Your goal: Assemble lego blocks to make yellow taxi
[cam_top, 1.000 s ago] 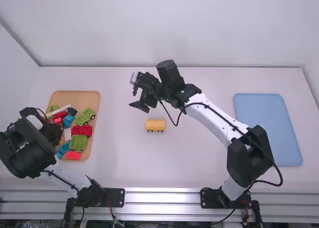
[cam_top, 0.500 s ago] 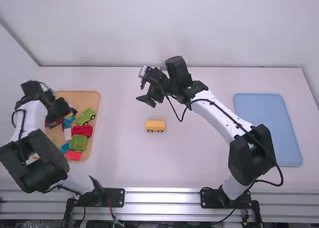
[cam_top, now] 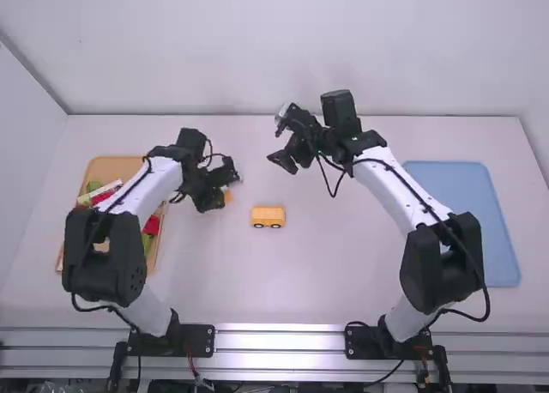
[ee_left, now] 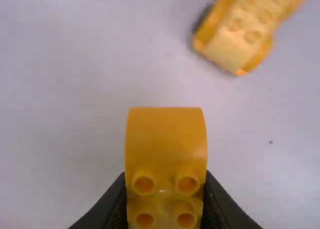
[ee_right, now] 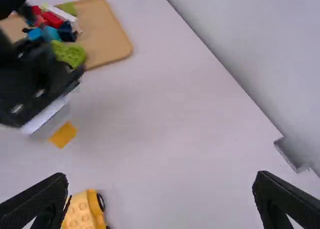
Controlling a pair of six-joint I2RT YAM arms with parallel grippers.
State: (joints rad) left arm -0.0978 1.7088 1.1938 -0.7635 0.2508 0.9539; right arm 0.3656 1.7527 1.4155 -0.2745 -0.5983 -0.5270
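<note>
From the high view, I have my left gripper (cam_top: 220,196) just to the left of the yellow wheeled piece (cam_top: 268,213), with a yellow block (cam_top: 227,196) at its fingertips. The wheeled piece sits upright on its black wheels near the middle of the white table (cam_top: 326,273). My right gripper (cam_top: 281,163) hangs over the table, farther out than the wheeled piece and slightly to its right. Over on the left, the wooden tray (cam_top: 111,168) carries loose green, red and white pieces, partly hidden under my left arm. The blue tray (cam_top: 459,221) lies at the right, behind my right arm.

In the left wrist view, my left gripper (ee_left: 165,204) has its fingers closed in against two opposite sides of the yellow block, gripping it. I can make out the block's smooth, rounded face and four round studs with hollow centers. The wheeled piece lies on the table apart from it, studs facing up.

In the right wrist view, my right gripper (ee_right: 160,199) has its fingers spread wide, holding nothing. I also see the other gripper with the yellow block, part of the studded wheeled piece, and the wooden tray with its colored pieces.
</note>
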